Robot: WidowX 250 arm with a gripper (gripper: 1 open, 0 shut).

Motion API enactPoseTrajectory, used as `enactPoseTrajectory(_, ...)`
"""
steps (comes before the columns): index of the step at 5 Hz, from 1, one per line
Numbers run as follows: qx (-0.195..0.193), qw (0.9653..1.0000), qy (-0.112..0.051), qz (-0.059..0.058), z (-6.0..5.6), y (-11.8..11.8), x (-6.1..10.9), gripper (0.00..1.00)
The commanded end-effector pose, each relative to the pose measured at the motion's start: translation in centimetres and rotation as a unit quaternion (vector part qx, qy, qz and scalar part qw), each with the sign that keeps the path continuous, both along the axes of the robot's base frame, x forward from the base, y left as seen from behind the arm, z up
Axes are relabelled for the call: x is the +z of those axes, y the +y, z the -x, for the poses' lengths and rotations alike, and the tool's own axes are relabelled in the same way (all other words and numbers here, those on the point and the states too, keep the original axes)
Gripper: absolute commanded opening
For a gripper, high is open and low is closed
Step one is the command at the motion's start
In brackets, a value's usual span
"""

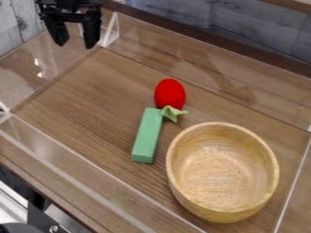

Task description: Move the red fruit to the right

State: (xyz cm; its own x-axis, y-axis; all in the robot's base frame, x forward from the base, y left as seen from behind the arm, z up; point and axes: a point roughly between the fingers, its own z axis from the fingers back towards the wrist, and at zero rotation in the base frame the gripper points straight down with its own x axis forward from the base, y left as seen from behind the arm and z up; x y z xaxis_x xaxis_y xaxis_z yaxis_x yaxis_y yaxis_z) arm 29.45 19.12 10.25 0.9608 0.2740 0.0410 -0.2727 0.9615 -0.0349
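Note:
The red fruit [170,93] is a small matte red egg shape with a green leafy stem at its lower right. It lies on the wooden table near the middle, just above the green block. My gripper [73,39] hangs at the far upper left, well away from the fruit. Its two dark fingers point down, stand apart and hold nothing.
A long green rectangular block [148,135] lies below the fruit. A large wooden bowl [224,171] stands at the lower right, close to the fruit's stem. Clear plastic walls [55,150] ring the table.

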Motion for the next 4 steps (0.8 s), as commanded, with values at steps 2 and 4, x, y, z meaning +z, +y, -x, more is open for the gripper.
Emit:
enactPoseTrajectory(2, -0.059, 0.9981, -0.014, -0.014, -0.7, 0.6, 1.7, 1.0)
enactPoseTrajectory(4, -0.061, 0.9981, -0.007, -0.006, -1.3, 0.5, 0.5, 1.0)
